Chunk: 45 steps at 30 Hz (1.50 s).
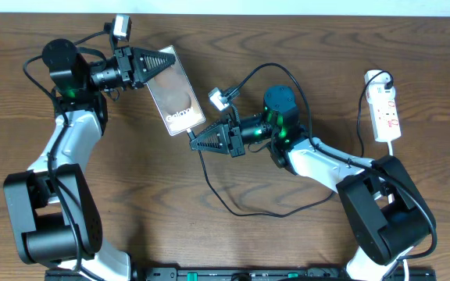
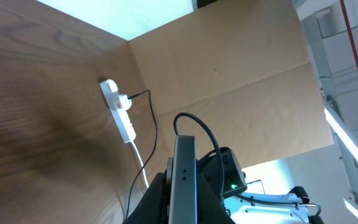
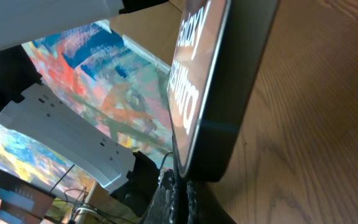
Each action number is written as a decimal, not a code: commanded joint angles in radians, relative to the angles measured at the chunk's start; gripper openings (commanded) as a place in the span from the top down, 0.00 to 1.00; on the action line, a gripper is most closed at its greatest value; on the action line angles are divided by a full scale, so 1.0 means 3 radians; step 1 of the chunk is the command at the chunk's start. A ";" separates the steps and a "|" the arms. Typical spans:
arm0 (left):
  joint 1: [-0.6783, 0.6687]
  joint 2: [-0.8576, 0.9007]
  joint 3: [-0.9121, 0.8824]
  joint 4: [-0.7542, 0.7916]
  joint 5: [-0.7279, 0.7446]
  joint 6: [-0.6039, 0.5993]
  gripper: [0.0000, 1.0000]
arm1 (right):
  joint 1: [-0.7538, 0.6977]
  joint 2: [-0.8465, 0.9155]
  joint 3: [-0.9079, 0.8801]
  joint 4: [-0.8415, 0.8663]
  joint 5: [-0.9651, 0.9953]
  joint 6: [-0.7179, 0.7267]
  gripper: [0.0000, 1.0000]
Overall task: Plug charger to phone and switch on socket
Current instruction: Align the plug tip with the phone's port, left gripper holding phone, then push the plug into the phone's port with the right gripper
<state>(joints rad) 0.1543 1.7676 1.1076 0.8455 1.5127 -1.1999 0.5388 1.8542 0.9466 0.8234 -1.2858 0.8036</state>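
The phone (image 1: 180, 94) is dark, with white "Galaxy" lettering at its near end, and is held lifted and tilted over the wooden table. My left gripper (image 1: 169, 61) is shut on its far end; in the left wrist view the phone (image 2: 184, 158) stands edge-on between the black fingers (image 2: 156, 200). My right gripper (image 1: 193, 141) is shut on the charger's plug tip, right at the lettered end of the phone (image 3: 229, 93), where its fingers (image 3: 166, 199) press together. The charger cable (image 1: 219, 197) loops across the table. The white socket (image 1: 386, 109) lies at the far right, with a white plug in its far end.
In the left wrist view the socket (image 2: 120, 112) lies beside a brown cardboard wall (image 2: 229, 62). The arm bases stand at the front left (image 1: 49, 215) and front right (image 1: 385, 215). A black rail (image 1: 233, 275) runs along the table's front edge.
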 commanded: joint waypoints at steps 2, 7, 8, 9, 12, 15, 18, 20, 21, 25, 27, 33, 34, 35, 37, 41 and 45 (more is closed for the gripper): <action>0.0008 -0.0013 0.0067 0.0031 0.0017 -0.0003 0.92 | -0.0039 -0.0011 0.0017 -0.0006 0.0175 -0.0023 0.99; 0.0008 -0.0013 0.0067 0.0031 0.0018 -0.0003 0.92 | -0.0039 -0.0011 0.0017 -0.0006 0.0179 -0.0013 0.99; 0.0008 -0.0013 0.0067 0.0031 0.0018 -0.0003 0.93 | -0.0039 -0.0011 0.0017 -0.0005 0.0181 -0.0013 0.99; 0.0008 -0.0013 0.0069 0.0031 0.0018 -0.0003 0.93 | -0.0039 -0.0011 0.0017 -0.0005 0.0186 -0.0011 0.99; 0.0008 -0.0013 0.0067 0.0031 0.0019 -0.0001 0.92 | -0.0039 -0.0011 0.0017 -0.0004 0.0220 0.0042 0.99; 0.0008 -0.0013 0.0067 0.0031 0.0020 0.0011 0.92 | -0.0039 -0.0011 0.0017 0.0104 0.0275 0.0249 0.99; 0.0008 -0.0013 0.0067 0.0031 0.0045 0.0075 0.93 | -0.0039 -0.0011 0.0017 0.0360 0.0259 0.0441 0.99; 0.0008 -0.0013 0.0067 0.0031 0.0094 0.0120 0.93 | -0.0039 -0.0011 0.0017 0.0493 0.0252 0.0530 0.99; 0.0008 -0.0013 0.0067 0.0031 0.0118 0.0126 0.93 | -0.0039 -0.0011 0.0017 0.0529 0.0251 0.0538 0.99; 0.0008 -0.0013 0.0067 0.0031 0.0193 0.0125 0.93 | -0.0039 -0.0011 0.0017 0.0532 0.0251 0.0539 0.99; 0.0008 -0.0013 0.0067 0.0031 0.0188 0.0122 0.93 | -0.0039 -0.0011 0.0017 0.0523 0.0248 0.0539 0.99; 0.0011 -0.0013 0.0067 0.0031 0.0038 0.0121 0.92 | -0.0039 -0.0011 0.0017 0.0460 0.0127 0.0535 0.99; 0.0014 -0.0013 0.0067 0.0031 -0.0004 0.0122 0.93 | -0.0039 -0.0011 0.0017 0.0444 0.0111 0.0534 0.99; 0.0022 -0.0013 0.0067 0.0031 -0.0046 0.0121 0.93 | -0.0039 -0.0011 0.0017 0.0415 0.0093 0.0520 0.99; 0.0046 -0.0013 0.0067 0.0029 -0.0121 0.0120 0.92 | -0.0038 -0.0011 0.0017 0.0332 0.0061 0.0444 0.99; 0.0144 -0.0013 0.0067 0.0029 -0.0198 -0.0001 0.93 | -0.0039 -0.0011 0.0017 0.0139 0.0062 0.0322 0.99; 0.0200 -0.0013 0.0067 0.0029 -0.0156 -0.0043 0.93 | -0.0039 -0.0011 0.0017 0.0109 0.0088 0.0309 0.99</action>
<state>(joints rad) 0.2001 1.7676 1.1076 0.8452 1.4685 -1.1854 0.5335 1.8542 0.9451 0.8562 -1.2568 0.9276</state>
